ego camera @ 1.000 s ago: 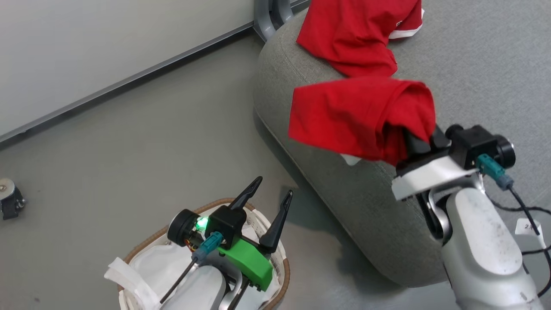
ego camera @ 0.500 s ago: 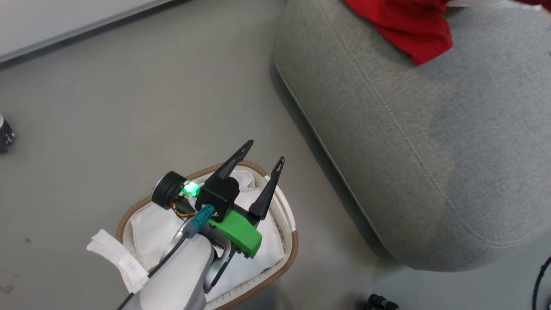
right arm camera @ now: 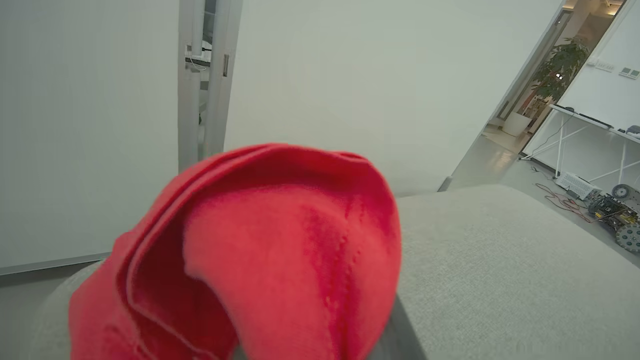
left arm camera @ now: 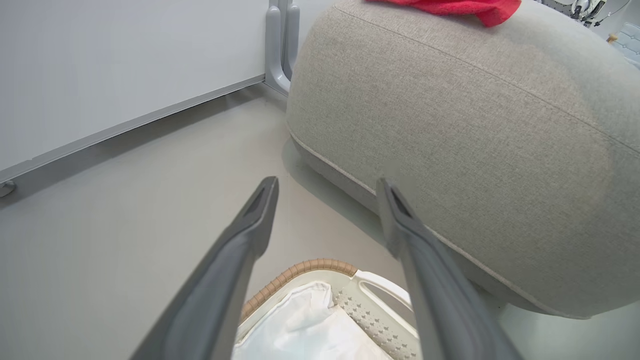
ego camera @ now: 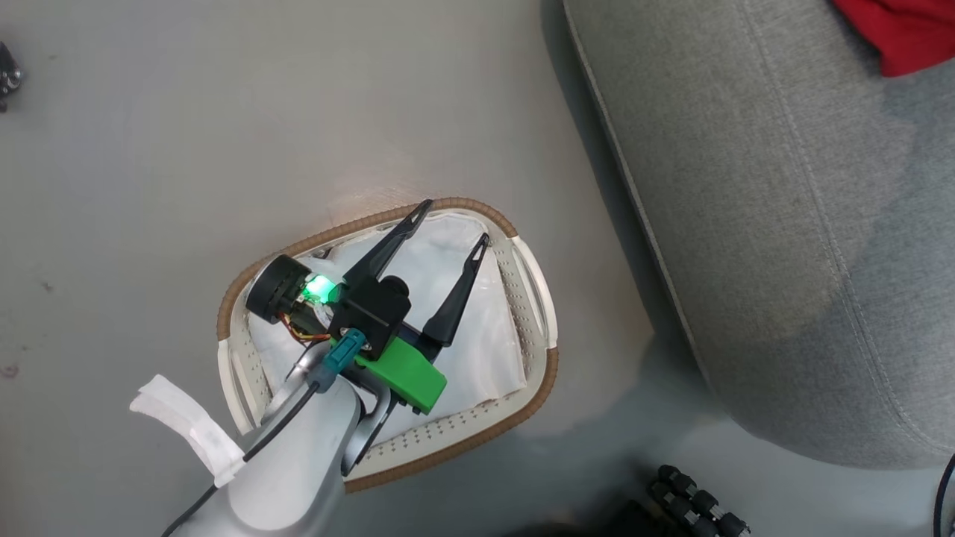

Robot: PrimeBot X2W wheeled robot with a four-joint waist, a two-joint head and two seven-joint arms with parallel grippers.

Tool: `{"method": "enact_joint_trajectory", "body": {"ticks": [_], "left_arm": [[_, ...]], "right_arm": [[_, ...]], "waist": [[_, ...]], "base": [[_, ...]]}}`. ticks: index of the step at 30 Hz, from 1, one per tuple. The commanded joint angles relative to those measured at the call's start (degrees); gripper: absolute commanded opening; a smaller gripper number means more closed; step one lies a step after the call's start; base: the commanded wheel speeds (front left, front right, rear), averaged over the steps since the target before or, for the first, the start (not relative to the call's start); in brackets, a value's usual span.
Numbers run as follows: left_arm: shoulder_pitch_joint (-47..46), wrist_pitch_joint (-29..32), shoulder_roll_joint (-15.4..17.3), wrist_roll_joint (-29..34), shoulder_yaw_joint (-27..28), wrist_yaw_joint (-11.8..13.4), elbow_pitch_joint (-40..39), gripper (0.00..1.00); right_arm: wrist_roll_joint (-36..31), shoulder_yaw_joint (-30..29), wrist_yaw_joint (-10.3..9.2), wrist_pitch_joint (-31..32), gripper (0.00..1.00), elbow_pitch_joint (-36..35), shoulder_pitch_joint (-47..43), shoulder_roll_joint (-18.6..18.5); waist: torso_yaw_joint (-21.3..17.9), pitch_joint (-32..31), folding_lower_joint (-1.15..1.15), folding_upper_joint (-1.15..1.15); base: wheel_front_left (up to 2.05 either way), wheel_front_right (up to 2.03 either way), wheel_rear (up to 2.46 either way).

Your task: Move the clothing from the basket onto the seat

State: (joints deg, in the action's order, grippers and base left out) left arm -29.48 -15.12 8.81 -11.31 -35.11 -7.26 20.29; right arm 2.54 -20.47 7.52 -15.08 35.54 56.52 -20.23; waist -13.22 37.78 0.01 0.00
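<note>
Left end effector (ego camera: 455, 220) spread wide and empty above small oval white perforated plastic basket (ego camera: 533, 294) with white liner (ego camera: 477, 343) on floor (ego camera: 224, 149), right end effector (right arm camera: 390, 340) narrow, pinching bright red fabric clothing (right arm camera: 280, 250) above large grey woven seat cushion (ego camera: 783, 224), another red garment (ego camera: 906, 33) lying on it.

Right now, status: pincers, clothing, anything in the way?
Left pincer open over basket, liner showing inside. Right pincer shut on clothing above seat. Nothing seen blocking.
</note>
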Motion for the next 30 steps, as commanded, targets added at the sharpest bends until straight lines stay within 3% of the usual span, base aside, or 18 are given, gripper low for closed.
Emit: {"method": "enact_joint_trajectory", "body": {"ticks": [1,5,7,8,9,10,24,30], "left_arm": [[-1.2,0.0,0.5,0.2,0.2,0.2,-0.3,1.0],[-1.3,0.0,0.7,0.3,0.1,0.4,-0.5,1.0],[-1.1,0.0,0.8,0.3,0.1,0.6,-0.4,1.0],[-0.9,0.0,0.8,0.3,0.1,0.7,-0.4,1.0],[-0.7,0.0,0.8,0.2,0.1,0.7,-0.3,1.0],[-0.3,0.0,0.8,0.0,0.1,0.7,-0.2,1.0],[4.0,0.0,0.1,-1.8,1.2,1.0,-1.0,1.0],[6.6,0.0,-1.3,-3.4,2.3,0.6,-1.3,1.0]], "right_arm": [[-0.7,-0.5,-0.07,-0.1,0.0,0.7,-1.2,0.2],[-1.9,-1.0,-0.06,-0.1,0.0,2.3,-3.0,2.0],[-2.3,-1.2,-0.06,-0.1,0.11,2.2,-3.9,2.8],[-2.5,-1.2,-0.06,-0.1,0.33,1.8,-4.6,3.1],[-2.6,-1.1,-0.06,-0.1,0.48,1.6,-5.1,3.5],[-2.8,-0.9,-0.06,-0.1,1.0,1.3,-6.1,3.7],[-4.8,0.6,-0.07,-0.1,1.0,-3.6,-20.9,7.5],[-4.7,1.6,-0.06,-0.1,1.0,-6.1,-24.4,6.6]], "waist": [[1.6,2.1,-0.01,0.0],[1.3,1.9,-0.01,0.0],[1.1,1.5,-0.01,0.0],[1.0,1.3,-0.01,0.0],[0.9,1.0,-0.01,0.0],[0.8,0.6,-0.01,0.0],[-1.1,-8.1,-0.01,0.0],[-0.7,-14.6,-0.01,0.0]], "base": [[0.0,0.0,0.0],[0.0,0.0,0.0],[0.0,0.0,0.0],[0.0,0.0,0.0],[0.0,0.0,0.0],[0.0,0.0,0.0],[0.0,0.0,0.0],[0.0,0.0,0.0]]}}
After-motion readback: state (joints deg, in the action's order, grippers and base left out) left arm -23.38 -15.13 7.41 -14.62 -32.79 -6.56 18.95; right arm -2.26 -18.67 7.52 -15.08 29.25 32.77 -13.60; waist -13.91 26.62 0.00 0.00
